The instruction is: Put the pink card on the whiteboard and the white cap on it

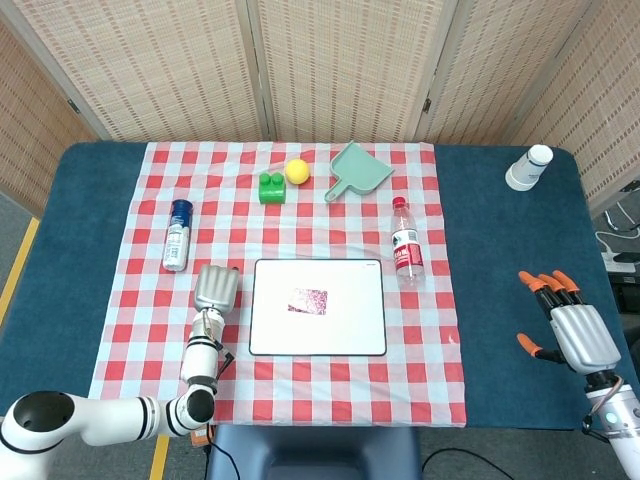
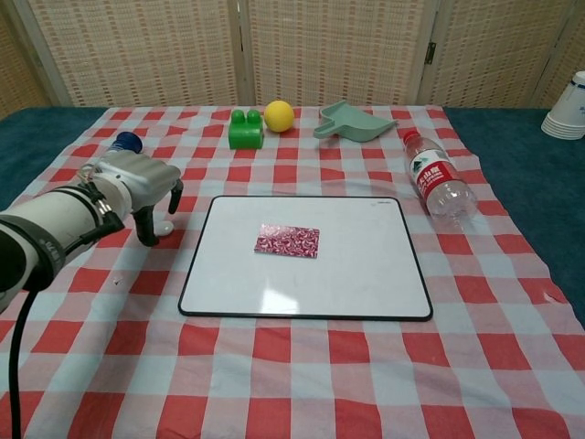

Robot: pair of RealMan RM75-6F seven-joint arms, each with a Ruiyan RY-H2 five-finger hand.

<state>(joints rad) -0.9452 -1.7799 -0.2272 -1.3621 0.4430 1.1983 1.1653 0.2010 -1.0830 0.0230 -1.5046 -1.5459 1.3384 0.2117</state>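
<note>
We see the card lying on the whiteboard, near its middle. Just left of the whiteboard, our left hand arches fingers-down over the cap; whether it grips it we cannot tell. Far right of the whiteboard, our right hand is spread wide, holding nothing.

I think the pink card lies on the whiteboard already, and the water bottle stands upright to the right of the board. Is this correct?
Not quite. The pink card does lie on the whiteboard, but the water bottle lies on its side to the right of the board, not upright. The chest view shows this clearly.
</note>
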